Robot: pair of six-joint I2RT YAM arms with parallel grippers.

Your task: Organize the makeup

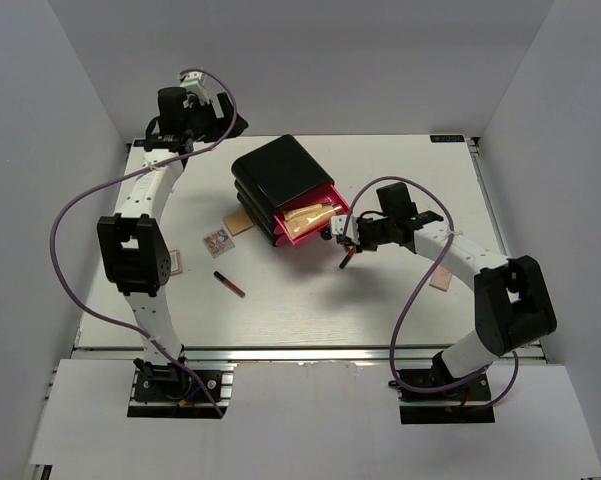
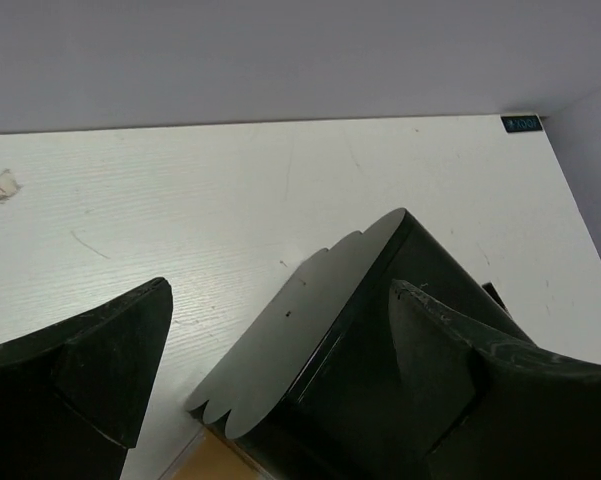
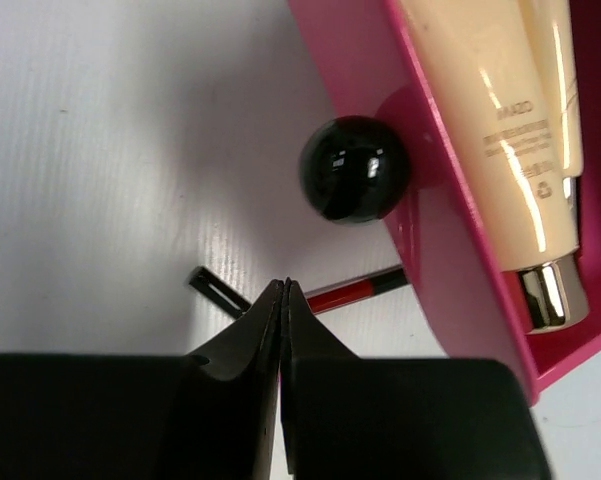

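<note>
My right gripper (image 1: pixel 351 243) is shut and empty, above slim black-and-red lipstick tubes that lie on the table beside the open pink drawer (image 1: pixel 332 207). In the right wrist view the tubes lie behind the closed fingertips (image 3: pixel 283 290), close to the drawer's black knob (image 3: pixel 355 168). Beige tubes (image 3: pixel 510 130) lie in the drawer. Another lipstick tube (image 1: pixel 229 283) and a pinkish packet (image 1: pixel 217 242) lie on the table. My left gripper (image 1: pixel 232 122) is open and empty at the back left, behind the black box (image 2: pixel 320 330).
The black drawer box (image 1: pixel 280 170) stands mid-table. A tan piece (image 1: pixel 242 224) lies at its left foot, another packet (image 1: pixel 177 262) sits by the left arm, and a tan item (image 1: pixel 441 280) lies under the right arm. White walls enclose the table.
</note>
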